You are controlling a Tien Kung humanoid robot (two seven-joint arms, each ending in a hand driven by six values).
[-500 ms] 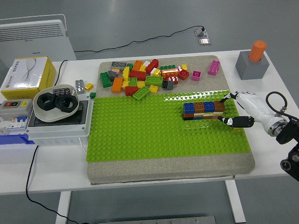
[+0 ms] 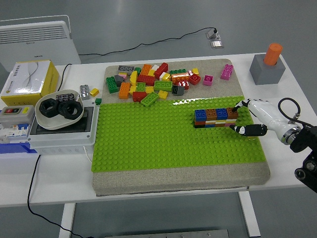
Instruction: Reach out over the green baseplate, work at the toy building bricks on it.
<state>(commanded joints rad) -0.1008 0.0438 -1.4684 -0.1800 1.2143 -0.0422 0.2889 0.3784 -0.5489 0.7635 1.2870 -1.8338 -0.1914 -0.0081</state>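
Green baseplate (image 2: 148, 139) on grey slab near table's front edge. Right hand (image 2: 250, 117) in from right, low over baseplate's right side, fingers spread wide at right end of brick row (image 2: 215, 117); actual grip on a brick – cannot tell. Row sits on baseplate: blue, brown, blue, brown tops over mixed lower layer. Further back, loose brick pile (image 2: 158, 82) on slab beyond the green. Far right, grey block with orange peg (image 2: 268, 63).

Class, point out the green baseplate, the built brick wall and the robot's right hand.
green baseplate (image 2: 148, 144), head view, bare studded middle.
brick wall (image 2: 215, 117), head view, top row centre.
right hand (image 2: 247, 118), head view, white palm.
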